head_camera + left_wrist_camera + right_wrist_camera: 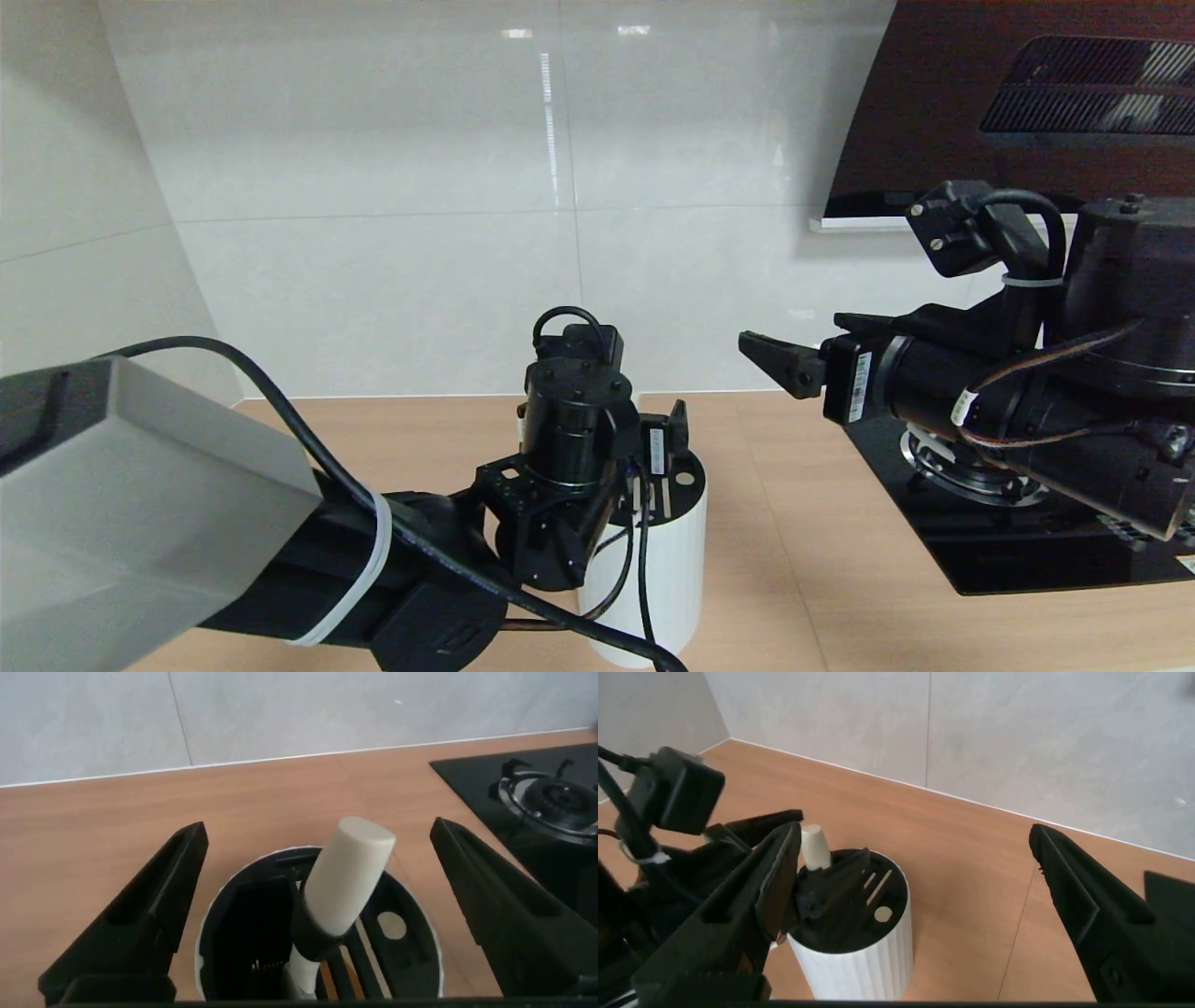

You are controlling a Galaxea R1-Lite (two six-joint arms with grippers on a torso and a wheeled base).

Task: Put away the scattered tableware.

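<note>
Utensil (348, 882) with a cream handle leans in the white holder (418, 938), between the left gripper's (320, 845) wide-open jaws and touching neither, so it looks already stowed. The right gripper (915, 835) hangs beside the holder, jaws spread and empty, likely parked clear.

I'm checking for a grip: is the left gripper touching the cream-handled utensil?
Apart. The left wrist view shows the left gripper open, with countertop visible between each finger and the cream-handled utensil.
</note>
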